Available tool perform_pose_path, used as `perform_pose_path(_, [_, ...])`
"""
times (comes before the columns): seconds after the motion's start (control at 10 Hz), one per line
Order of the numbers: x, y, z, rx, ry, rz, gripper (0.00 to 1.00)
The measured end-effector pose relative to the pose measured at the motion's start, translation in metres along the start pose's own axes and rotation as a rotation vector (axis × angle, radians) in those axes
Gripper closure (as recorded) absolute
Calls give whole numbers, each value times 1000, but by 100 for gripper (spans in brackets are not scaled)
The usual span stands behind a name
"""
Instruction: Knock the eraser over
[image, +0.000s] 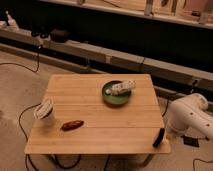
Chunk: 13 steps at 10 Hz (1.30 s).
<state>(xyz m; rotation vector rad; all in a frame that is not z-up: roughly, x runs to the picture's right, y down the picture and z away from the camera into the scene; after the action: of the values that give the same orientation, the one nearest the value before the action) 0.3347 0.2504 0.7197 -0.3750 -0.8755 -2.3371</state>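
The eraser (159, 137) is a thin black slab standing on edge at the front right corner of the wooden table (100, 135). My white arm (190, 116) hangs just off the table's right side. My gripper (172, 131) is at the arm's lower left end, level with the table edge and a short way right of the eraser, apart from it.
A green bowl (116, 96) holding a whitish piece (122, 88) sits at the table's back middle. A reddish-brown lump (72, 125) and a white cup (45, 111) are at the front left. Cables lie on the floor; a low ledge runs behind.
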Motion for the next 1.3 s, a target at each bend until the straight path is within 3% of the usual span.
perform_pose_path(0.4, [7, -3, 3, 32, 7, -3, 100])
perform_pose_path(0.5, [9, -5, 4, 42, 17, -1, 100])
perform_pose_path(0.6, [19, -4, 4, 43, 56, 2, 100])
perform_pose_path(0.7, [50, 3, -1, 20, 133, -15, 100])
perform_pose_path(0.8, [71, 7, -6, 1, 174, -32, 100])
perform_pose_path(0.9, [119, 15, -21, -41, 263, -79, 100])
perform_pose_path(1.0, [153, 24, -38, -79, 320, -123, 100])
perform_pose_path(1.3, [203, 39, -71, -118, 384, -182, 96])
